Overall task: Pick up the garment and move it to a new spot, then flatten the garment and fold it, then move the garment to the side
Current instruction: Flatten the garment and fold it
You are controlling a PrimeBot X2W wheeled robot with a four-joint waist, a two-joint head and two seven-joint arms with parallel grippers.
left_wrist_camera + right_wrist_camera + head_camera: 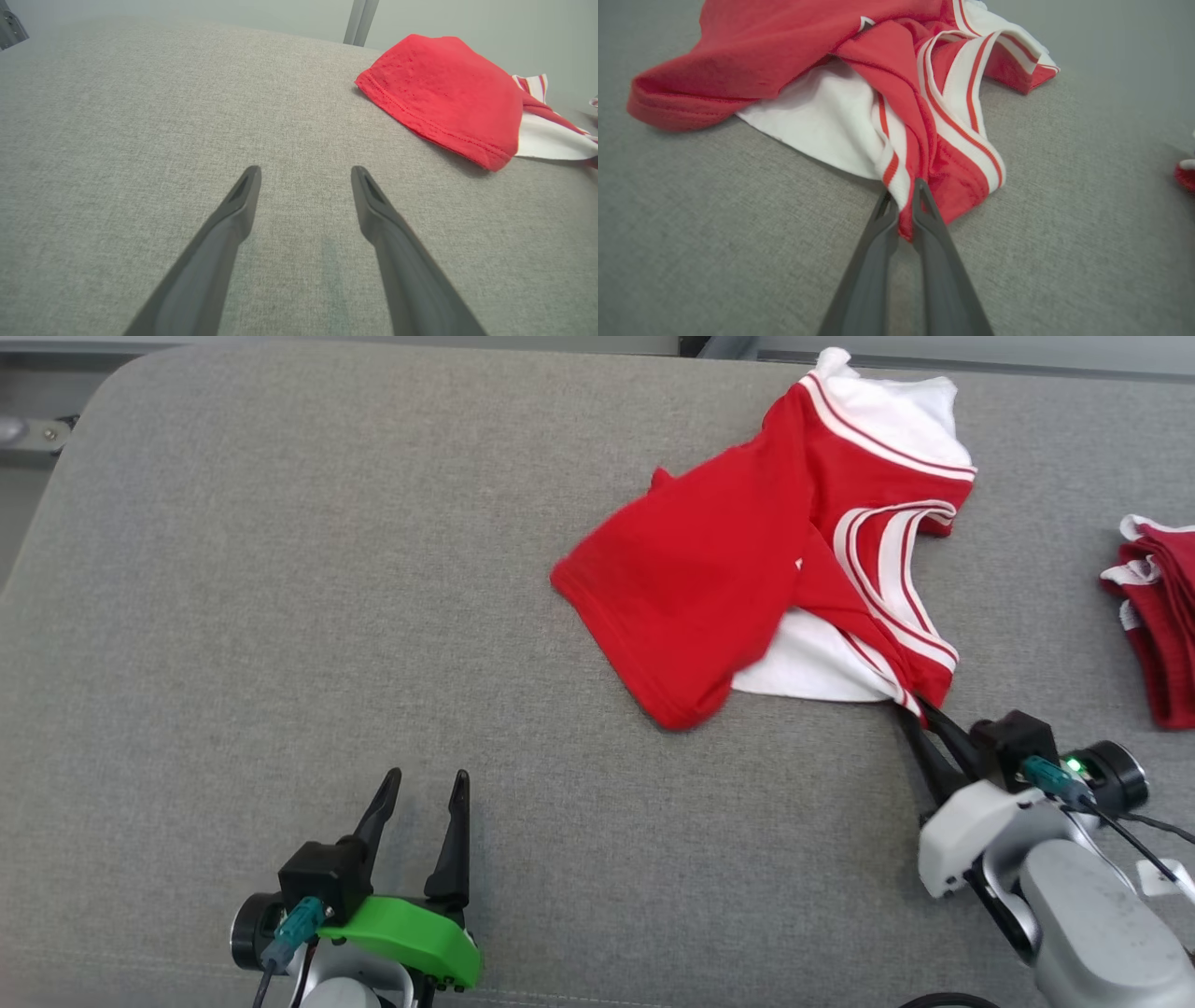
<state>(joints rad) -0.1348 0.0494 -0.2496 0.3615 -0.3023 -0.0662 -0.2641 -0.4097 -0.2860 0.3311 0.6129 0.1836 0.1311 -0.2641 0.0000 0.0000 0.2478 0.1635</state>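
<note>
Currently right pincer (903,191) clamped on garment (709,569) hem; left pincer (304,171) wide, over grey surface (280,569).

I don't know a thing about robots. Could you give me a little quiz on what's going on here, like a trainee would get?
1. True or false: the left gripper is shut on the red and white shirt.
2. Where does the right gripper pinch the shirt? A: the near striped edge. B: the far white part. C: the plain red hem.
3. Besides the shirt, what lies on the grey padded surface, by the right edge of the head view?

Key
1. False: it is open, apart from the shirt.
2. A.
3. A second red garment, bunched, with white trim.
</note>
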